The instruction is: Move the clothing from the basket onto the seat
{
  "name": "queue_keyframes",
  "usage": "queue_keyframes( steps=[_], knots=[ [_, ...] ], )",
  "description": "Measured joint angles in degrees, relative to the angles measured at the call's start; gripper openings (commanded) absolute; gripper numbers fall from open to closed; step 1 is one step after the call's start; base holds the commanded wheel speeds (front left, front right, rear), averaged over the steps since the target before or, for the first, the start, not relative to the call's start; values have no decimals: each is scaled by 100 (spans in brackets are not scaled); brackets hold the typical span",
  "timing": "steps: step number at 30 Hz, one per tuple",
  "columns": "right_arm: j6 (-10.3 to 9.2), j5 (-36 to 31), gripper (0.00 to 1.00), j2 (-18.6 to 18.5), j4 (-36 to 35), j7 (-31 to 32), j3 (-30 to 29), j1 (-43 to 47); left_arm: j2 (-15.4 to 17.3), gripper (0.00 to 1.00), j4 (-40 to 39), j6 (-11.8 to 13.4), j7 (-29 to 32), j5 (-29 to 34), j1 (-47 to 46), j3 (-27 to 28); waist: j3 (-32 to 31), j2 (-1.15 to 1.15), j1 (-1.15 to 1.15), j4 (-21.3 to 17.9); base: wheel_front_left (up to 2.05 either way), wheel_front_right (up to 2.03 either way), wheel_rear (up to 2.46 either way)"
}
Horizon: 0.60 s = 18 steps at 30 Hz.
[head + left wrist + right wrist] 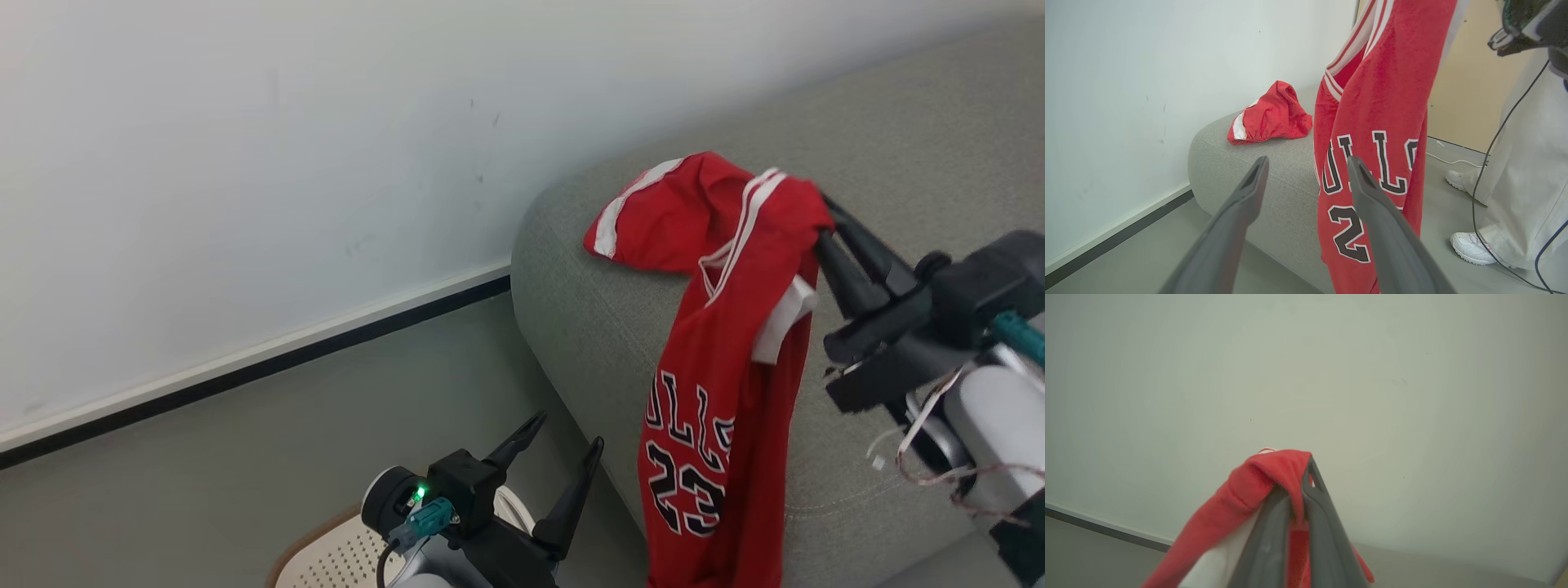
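Jersey: red, white stripes on the trim, dark lettering and number 23 edged in white. Second garment: red, white band. Seat: grey woven fabric. Basket: cream, dotted with holes, brown rim. Left gripper and right gripper: dark fingers; the left has a green light and a teal connector. Wall white, skirting white over black, floor grey.

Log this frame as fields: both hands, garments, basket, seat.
right hand: shut on jersey, raised
left hand: open, empty, near basket
jersey: hangs from right hand, tail dangling in front of seat
second red garment: crumpled on seat, near its corner
basket: on floor, partly in view
seat: grey cushion, one garment on it
person: standing beside seat
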Motion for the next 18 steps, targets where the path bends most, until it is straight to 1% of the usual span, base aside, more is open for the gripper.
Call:
queue_keyframes(
  steps=[3, 7, 11, 13, 18],
  knots=[
    [130, 70, 0, 11, 246, 104, -130, -505, 4, 100, -29, 4, 26, 37, -15, -24, 132, 0, 0, 23, 0, 0, 0],
    [256, 165, 0, -2, 609, 255, -404, -1343, 19, 100, -146, 44, 85, 169, -59, -53, 334, 0, 0, 83, 0, 0, 0],
    [271, 142, 0, -111, 968, 430, -647, -2239, 114, 100, -297, 52, 130, 221, -236, -30, 576, 1, 0, 167, 0, 0, 0],
    [265, 112, 0, -222, 1101, 476, -812, -2632, 186, 100, -382, 52, 152, 263, -341, -12, 706, 0, 1, 219, 0, 0, 0],
    [162, 38, 0, -731, 1462, 644, -1296, -3440, 314, 100, -638, 51, 265, 363, -531, -14, 1046, 0, 1, 368, 0, 0, 0]
  ],
)
